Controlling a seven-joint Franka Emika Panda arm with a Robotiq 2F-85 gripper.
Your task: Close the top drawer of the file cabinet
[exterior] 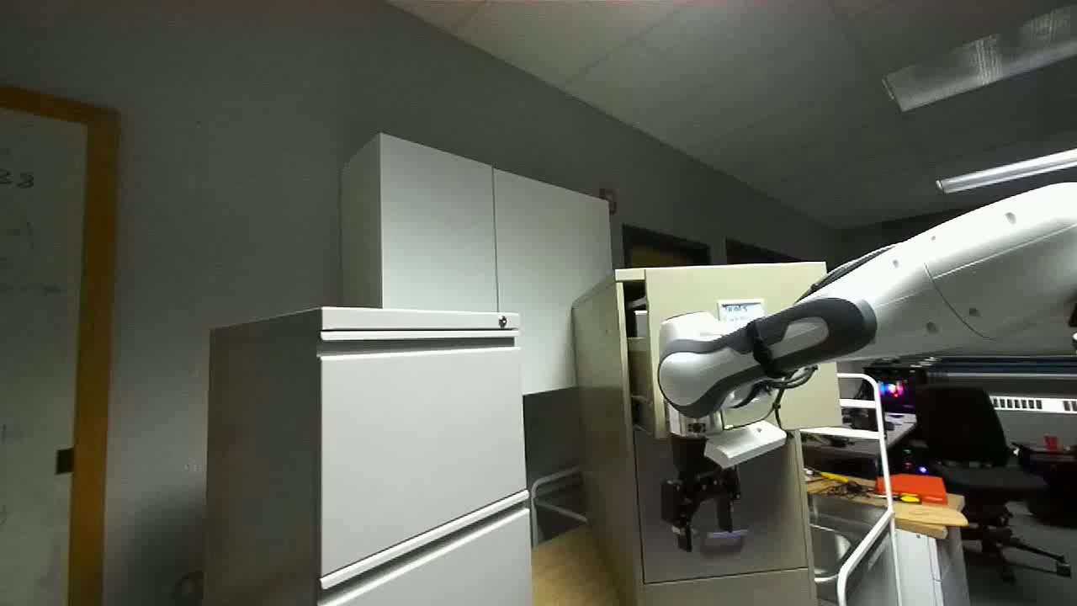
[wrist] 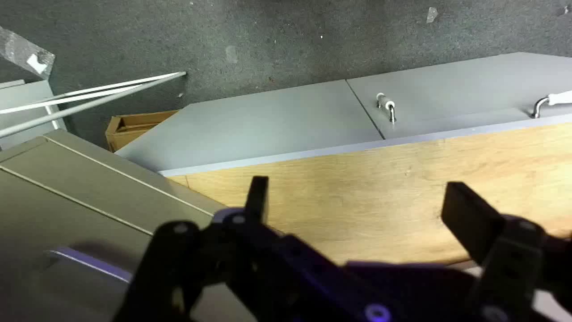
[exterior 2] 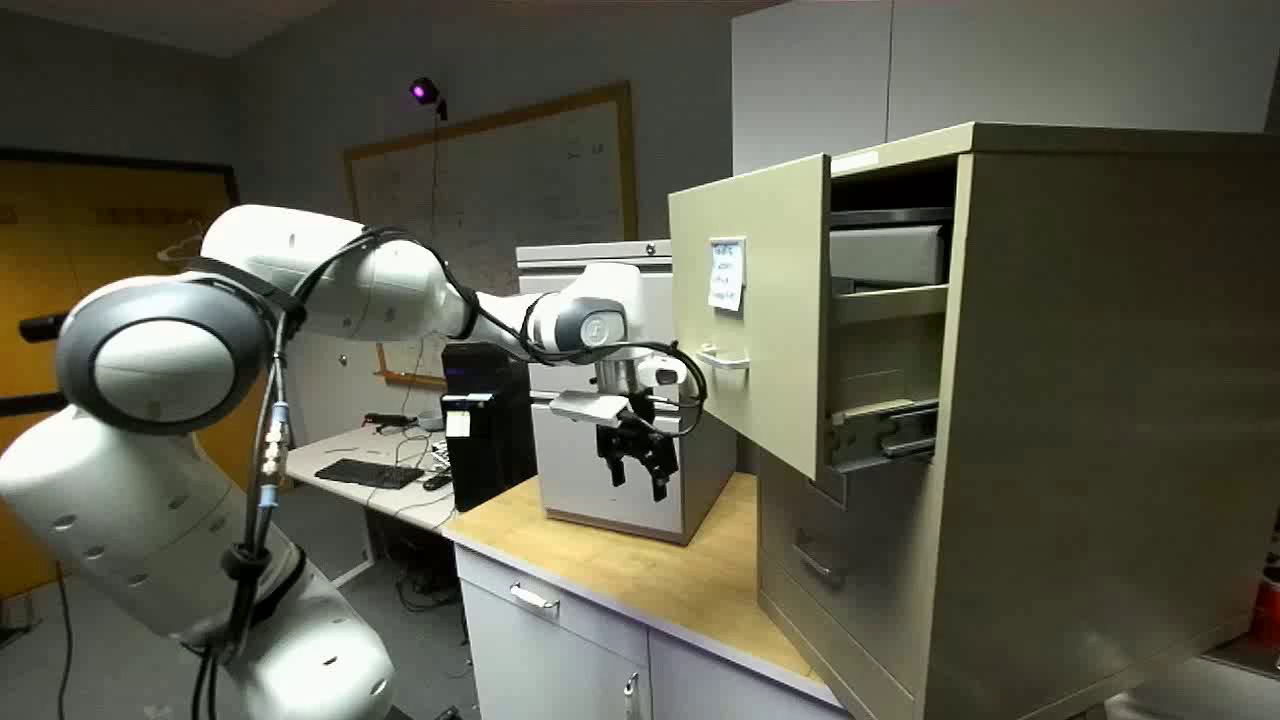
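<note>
In an exterior view, the top drawer (exterior: 782,290) of the file cabinet (exterior: 602,387) stands pulled out, right of the pale grey cabinet (exterior: 425,459). The pincer (exterior: 707,530) points down on the near side of the drawer's front, probably placed there so the arm (exterior: 968,286) can push rather than grip. A card (exterior: 740,310) on the front seems to begin "Tools"; the rest is too blurred. On the left, the whiteboard (exterior: 42,337) bears what looks like "23".

In an exterior view, the drawer's runner (exterior 2: 865,440) shows in the gap. The pincer hangs left of the front, lower than the handle (exterior 2: 728,364) and not holding it; a shove to the right seems called for. The tag (exterior 2: 458,424) on the black computer (exterior 2: 500,460) is unreadable.

In the wrist view, the fingers (wrist: 469,214) are spread wide with nothing between them, above the wooden tabletop (wrist: 357,192); closing a drawer likely needs no grasp. I cannot make out the top drawer or any writing here.
</note>
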